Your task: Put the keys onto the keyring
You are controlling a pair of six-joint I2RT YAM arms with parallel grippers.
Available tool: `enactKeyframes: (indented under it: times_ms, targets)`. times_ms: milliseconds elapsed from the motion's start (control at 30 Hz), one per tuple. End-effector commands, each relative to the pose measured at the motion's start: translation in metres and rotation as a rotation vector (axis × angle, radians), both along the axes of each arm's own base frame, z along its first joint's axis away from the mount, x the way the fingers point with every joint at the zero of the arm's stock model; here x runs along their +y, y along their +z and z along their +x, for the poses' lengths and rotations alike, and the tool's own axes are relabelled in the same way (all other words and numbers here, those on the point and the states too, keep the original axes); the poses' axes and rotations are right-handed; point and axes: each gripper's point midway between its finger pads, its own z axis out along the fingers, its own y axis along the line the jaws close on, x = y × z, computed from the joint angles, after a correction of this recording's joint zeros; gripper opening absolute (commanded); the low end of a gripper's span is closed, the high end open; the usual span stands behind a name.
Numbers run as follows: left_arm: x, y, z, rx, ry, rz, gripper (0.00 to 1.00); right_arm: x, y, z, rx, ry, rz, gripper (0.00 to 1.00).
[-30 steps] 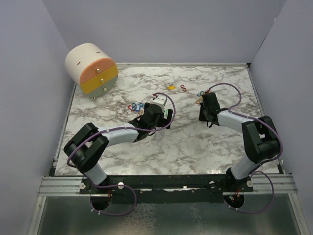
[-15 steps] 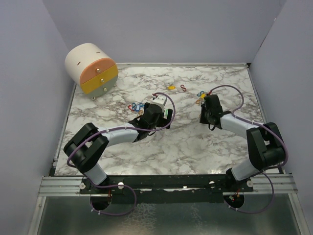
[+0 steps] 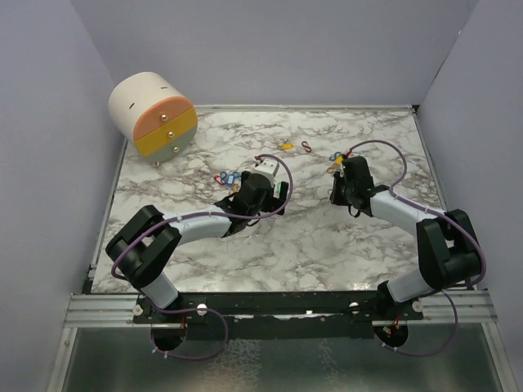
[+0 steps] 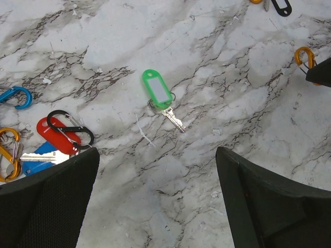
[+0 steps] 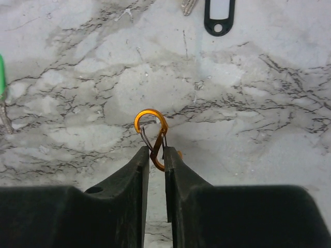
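A green-tagged key [image 4: 158,92] lies on the marble ahead of my left gripper [image 4: 155,206], which is open and empty above the table. A red tag and a blue tag [image 4: 54,137] lie to its left, with a black clip and an orange one by them. My right gripper [image 5: 154,155] has its jaws a narrow gap apart. An orange S-shaped clip [image 5: 152,132] is held between the tips, above the table. The black tag [image 5: 220,18] is beyond it. In the top view the right gripper [image 3: 341,189] sits near another orange clip [image 3: 333,170].
A round cream drawer unit [image 3: 154,114] stands at the back left. A yellow tag [image 3: 285,146] and a red S-clip [image 3: 306,147] lie mid-back. A blue clip [image 4: 15,97] lies at the far left of the left wrist view. Grey walls enclose the table.
My right gripper's jaws have parted from shut to a narrow gap, and the arm has drawn back slightly toward me. The left arm has not moved.
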Motion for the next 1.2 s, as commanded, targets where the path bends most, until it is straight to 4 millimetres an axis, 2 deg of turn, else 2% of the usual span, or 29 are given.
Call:
enactKeyframes:
  times_ms: [0,67,200,367,500,600,700,800,1033,1167]
  targets:
    - [-0.003,0.012,0.0,-0.018,-0.014,-0.04,0.96,0.016,-0.001,-0.003,0.016,0.073,0.022,0.08]
    - [-0.003,0.013,0.0,-0.02,-0.015,-0.042,0.96,0.02,-0.005,-0.004,0.026,0.092,0.017,0.01]
    - [-0.005,0.014,-0.001,-0.023,-0.029,-0.048,0.96,0.037,-0.008,-0.005,0.02,0.169,0.002,0.01]
    - [-0.019,0.018,-0.006,-0.013,-0.098,-0.1,0.95,0.065,-0.009,-0.008,-0.002,0.281,-0.006,0.01]
    - [-0.03,0.023,-0.014,0.009,-0.178,-0.169,0.87,0.086,0.005,-0.009,-0.067,0.356,0.068,0.01]
    - [-0.031,0.026,-0.015,0.022,-0.201,-0.221,0.79,0.097,0.024,-0.012,-0.135,0.4,0.139,0.01]
    - [-0.03,0.027,-0.016,0.035,-0.219,-0.269,0.72,0.104,0.04,-0.015,-0.182,0.433,0.184,0.01]
    - [-0.033,0.03,-0.017,0.043,-0.244,-0.313,0.69,0.11,0.05,-0.018,-0.207,0.464,0.218,0.01]
    - [-0.049,0.04,-0.025,0.045,-0.331,-0.418,0.56,0.117,0.054,-0.024,-0.216,0.505,0.258,0.01]
    - [-0.055,0.04,-0.027,0.054,-0.355,-0.441,0.48,0.119,0.057,-0.026,-0.225,0.514,0.268,0.01]
